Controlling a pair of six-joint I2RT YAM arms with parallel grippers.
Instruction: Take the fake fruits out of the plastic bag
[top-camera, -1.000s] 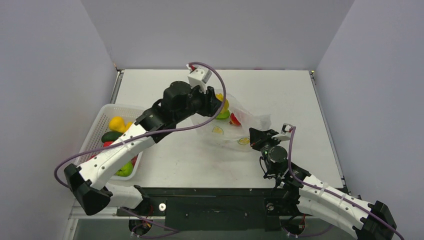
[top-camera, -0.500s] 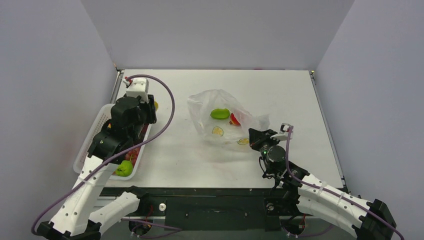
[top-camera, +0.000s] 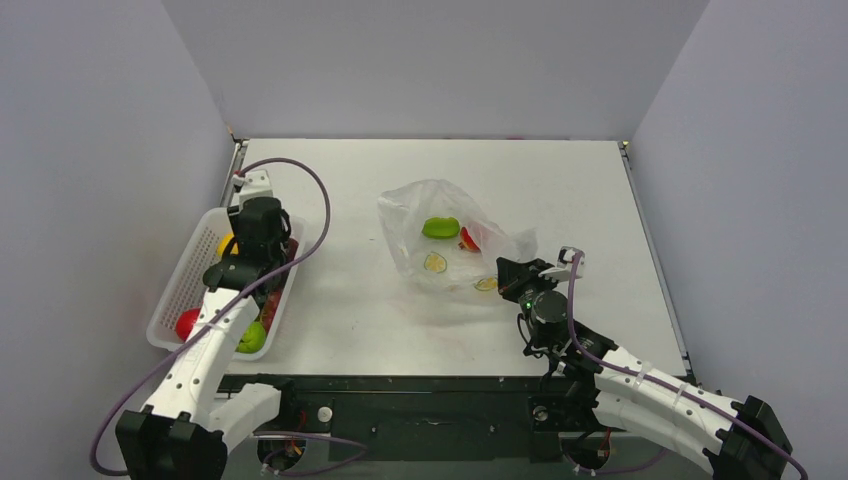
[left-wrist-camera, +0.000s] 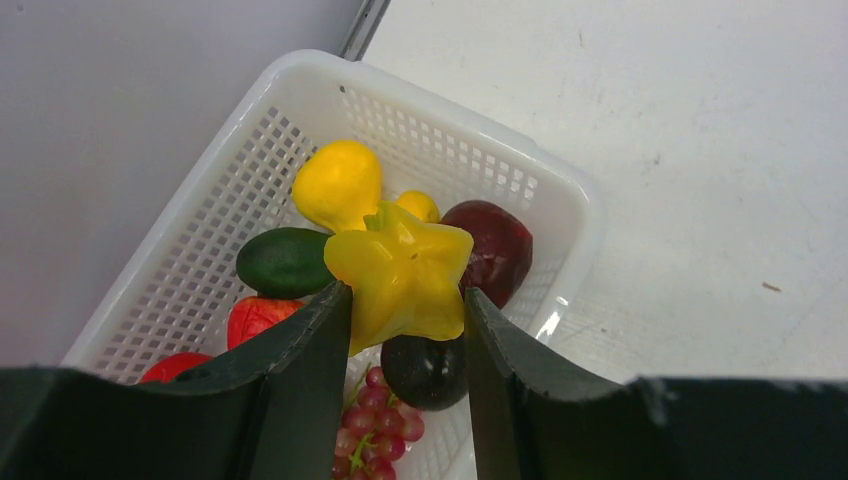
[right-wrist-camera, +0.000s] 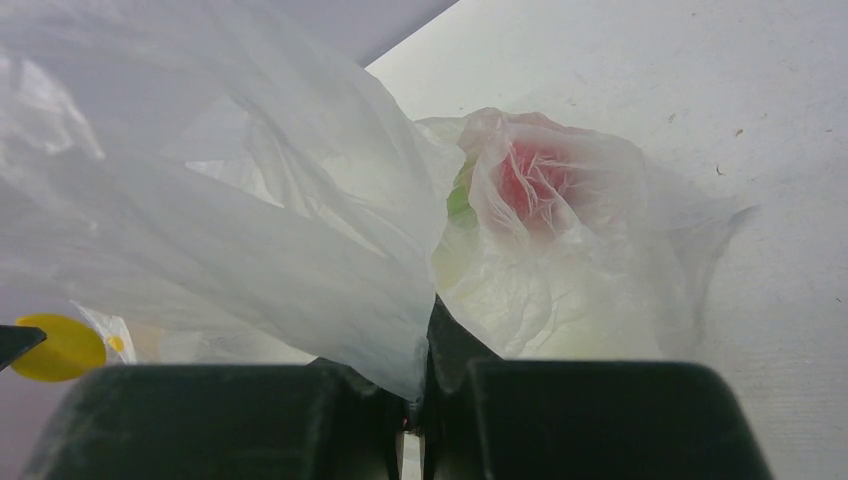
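Observation:
My left gripper (left-wrist-camera: 405, 300) is shut on a yellow star-shaped fake fruit (left-wrist-camera: 400, 270) and holds it just above the white lattice basket (left-wrist-camera: 450, 110). In the top view this gripper (top-camera: 260, 240) is over the basket's far end. The clear plastic bag (top-camera: 450, 240) with lime-slice prints lies at the table's middle. A green fruit (top-camera: 440, 227) and a red fruit (top-camera: 468, 238) show inside it. My right gripper (top-camera: 510, 272) is shut on the bag's near edge. In the right wrist view the film (right-wrist-camera: 300, 250) is pinched between its fingers (right-wrist-camera: 415, 385), and the red fruit (right-wrist-camera: 535, 180) shows through it.
The basket (top-camera: 165, 320) stands at the table's left edge. It holds a yellow fruit (left-wrist-camera: 338, 183), a dark green one (left-wrist-camera: 285, 262), a maroon one (left-wrist-camera: 495, 250), a dark round one (left-wrist-camera: 425, 370), grapes (left-wrist-camera: 375, 425) and red ones (left-wrist-camera: 258, 315).
My left arm has swung from the bag's mouth left to the basket, carrying the yellow star fruit, and now hangs lower over it. The right gripper has kept its hold on the bag.

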